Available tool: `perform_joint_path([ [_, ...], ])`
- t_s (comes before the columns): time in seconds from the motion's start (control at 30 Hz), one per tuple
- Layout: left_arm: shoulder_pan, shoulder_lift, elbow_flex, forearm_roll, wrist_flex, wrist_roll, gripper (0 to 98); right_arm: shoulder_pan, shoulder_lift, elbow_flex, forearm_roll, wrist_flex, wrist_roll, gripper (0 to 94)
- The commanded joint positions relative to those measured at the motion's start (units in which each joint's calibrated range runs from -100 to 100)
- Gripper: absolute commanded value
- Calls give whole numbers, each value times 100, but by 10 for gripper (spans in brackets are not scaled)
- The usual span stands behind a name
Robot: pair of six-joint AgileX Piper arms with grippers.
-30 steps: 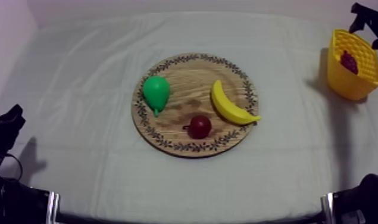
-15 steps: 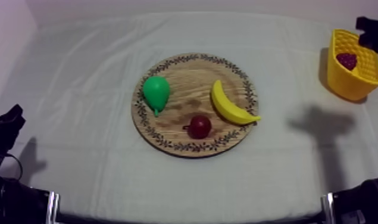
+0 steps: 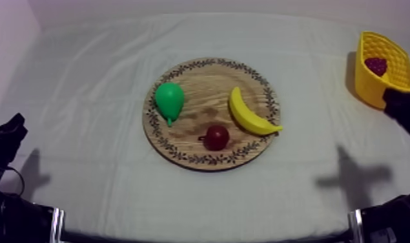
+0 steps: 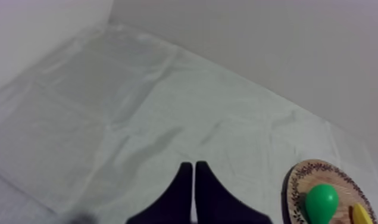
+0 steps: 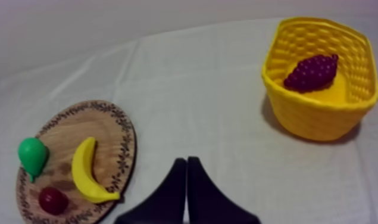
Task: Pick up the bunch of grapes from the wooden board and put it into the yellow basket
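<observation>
Purple grapes [image 5: 311,71] low in yellow basket [image 5: 313,122]

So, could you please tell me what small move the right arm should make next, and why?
Probably draw the right gripper back to its rest position. The bunch of grapes already lies inside the yellow basket, and the gripper is shut on nothing and apart from the basket, so nothing seems left to carry.

In the left wrist view, wooden board [image 4: 299,179] and banana [image 4: 361,214] both cut off by the edge.
</observation>
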Motion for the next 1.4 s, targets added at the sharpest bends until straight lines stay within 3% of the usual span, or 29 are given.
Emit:
perform_joint_path([
  [0.0, -3, 5, 0, 1, -1, 0, 1, 37, -569, 966, -79, -190, 93, 3],
  [0.27, -3, 5, 0, 1, -1, 1, 1, 342, -1125, 1354, -737, -25, 701, 3],
  [0.6, -3, 5, 0, 1, -1, 0, 1, 315, -1586, 1377, -844, 3, 1822, 4],
  [1.37, -3, 5, 0, 1, -1, 0, 1, 425, -1680, 1378, -851, 50, 1881, 4],
])
